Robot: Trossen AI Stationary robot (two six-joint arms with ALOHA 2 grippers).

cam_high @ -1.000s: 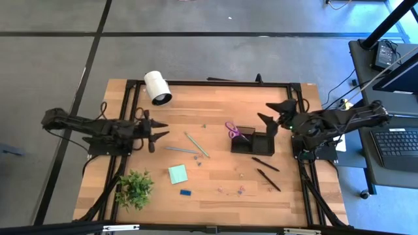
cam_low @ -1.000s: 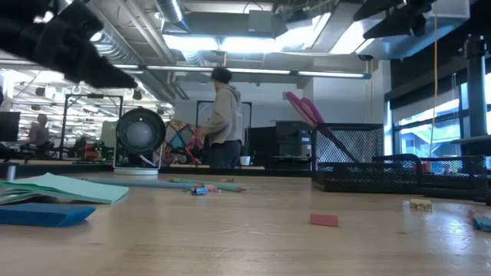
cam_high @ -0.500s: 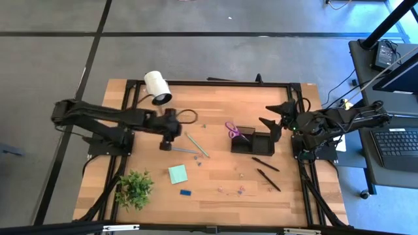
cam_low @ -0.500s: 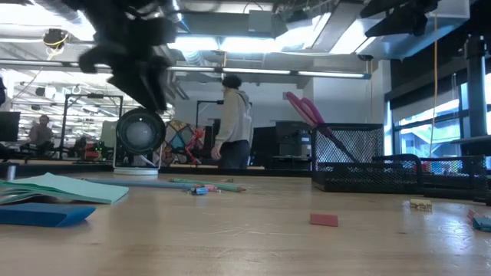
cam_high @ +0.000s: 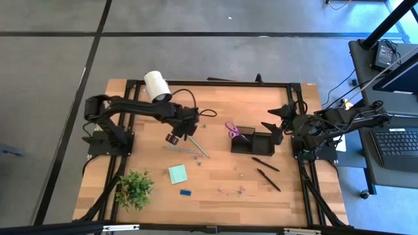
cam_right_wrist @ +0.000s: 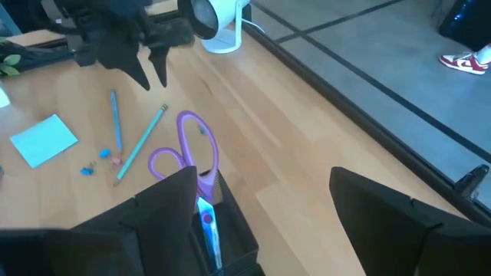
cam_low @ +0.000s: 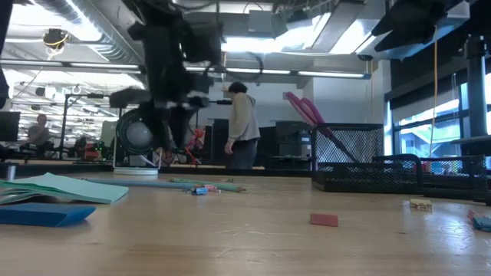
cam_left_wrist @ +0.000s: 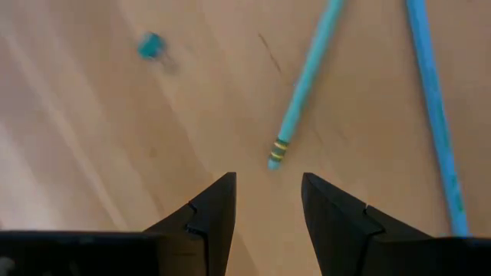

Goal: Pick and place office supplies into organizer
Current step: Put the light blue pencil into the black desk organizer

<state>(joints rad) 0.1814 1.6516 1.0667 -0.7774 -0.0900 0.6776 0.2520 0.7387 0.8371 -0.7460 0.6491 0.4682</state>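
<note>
My left gripper (cam_high: 177, 137) hangs open above the table, pointing down, holding nothing. Its fingertips (cam_left_wrist: 268, 178) stand just short of the eraser end of a grey-green pencil (cam_left_wrist: 307, 84), which lies flat beside a blue pen (cam_left_wrist: 433, 107). The black mesh organizer (cam_high: 251, 141) stands right of centre, with purple-handled scissors (cam_high: 234, 130) sticking up out of it. A light green notepad (cam_high: 177, 173), a blue block (cam_high: 186, 192), tiny clips (cam_high: 232, 190) and two black pens (cam_high: 266, 171) lie on the table. My right gripper (cam_high: 274, 119) waits open, raised beside the organizer.
A white cylinder (cam_high: 157, 87) lies at the far left and a small potted plant (cam_high: 135, 188) stands at the near left. A small teal clip (cam_left_wrist: 151, 46) lies near the pencil. A person (cam_low: 244, 126) walks in the room behind the table.
My left gripper has swung from the table's left side toward the middle, reaching out over the pencil and pen. It has tipped from roughly level to pointing down and has rolled about its own axis. The person in the background has walked right.
</note>
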